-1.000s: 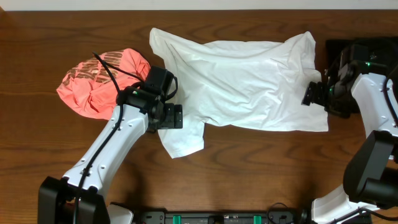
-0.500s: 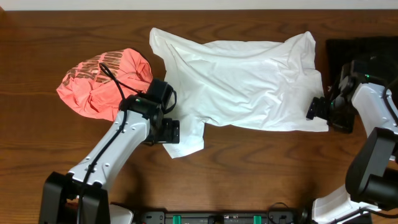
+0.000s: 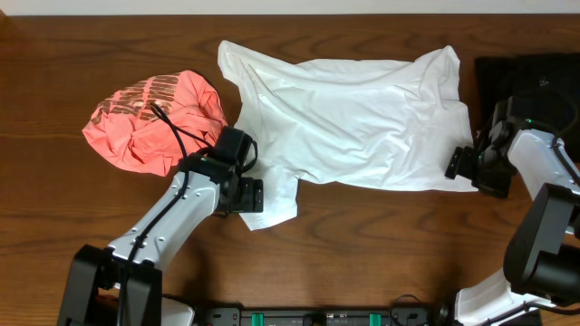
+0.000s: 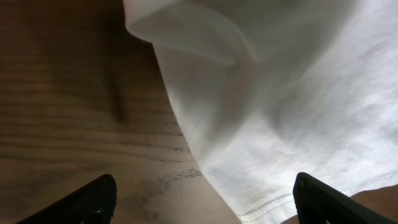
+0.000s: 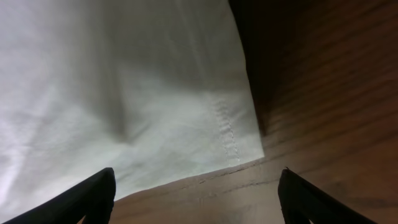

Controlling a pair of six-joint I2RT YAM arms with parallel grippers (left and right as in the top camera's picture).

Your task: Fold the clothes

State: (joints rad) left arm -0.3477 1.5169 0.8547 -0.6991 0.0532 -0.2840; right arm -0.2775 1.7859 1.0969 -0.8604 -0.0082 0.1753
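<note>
The white T-shirt (image 3: 362, 122) lies spread and wrinkled across the middle of the wooden table. The coral-pink shirt (image 3: 149, 118) with brown lettering lies bunched at the left. My left gripper (image 3: 256, 196) is open and empty, low over the T-shirt's lower-left sleeve; the left wrist view shows the sleeve hem (image 4: 280, 124) between the open fingers (image 4: 205, 199). My right gripper (image 3: 456, 165) is open and empty at the T-shirt's lower-right corner; the right wrist view shows that hemmed corner (image 5: 186, 112) just beyond the fingers (image 5: 196, 199).
A black folded garment (image 3: 535, 77) lies at the far right edge, partly under my right arm. Bare wooden table (image 3: 381, 244) runs along the front.
My left gripper has moved toward the front along the sleeve's left edge. My right gripper has moved down the T-shirt's right edge to its lower-right corner.
</note>
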